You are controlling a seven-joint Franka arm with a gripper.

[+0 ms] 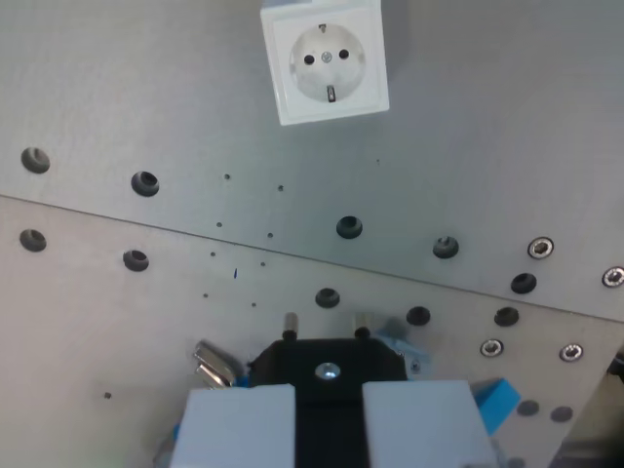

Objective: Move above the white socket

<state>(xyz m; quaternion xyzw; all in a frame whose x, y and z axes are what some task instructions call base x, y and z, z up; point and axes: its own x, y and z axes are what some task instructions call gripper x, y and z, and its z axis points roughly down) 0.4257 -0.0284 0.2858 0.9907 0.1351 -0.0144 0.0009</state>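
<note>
The white socket (326, 62) sits on the grey metal plate at the top middle of the wrist view, its round recess with two holes facing the camera. My gripper (330, 414) is at the bottom middle, well below the socket in the picture. Its two white pads (236, 426) are shut on a black plug (330, 369), whose two metal pins (290, 322) point up toward the socket.
The grey plate (487, 146) has rows of dark holes and some screws at the right. A seam (195, 232) runs slantwise across it. Blue parts (502, 400) and a shiny metal clip (216, 365) sit beside the gripper.
</note>
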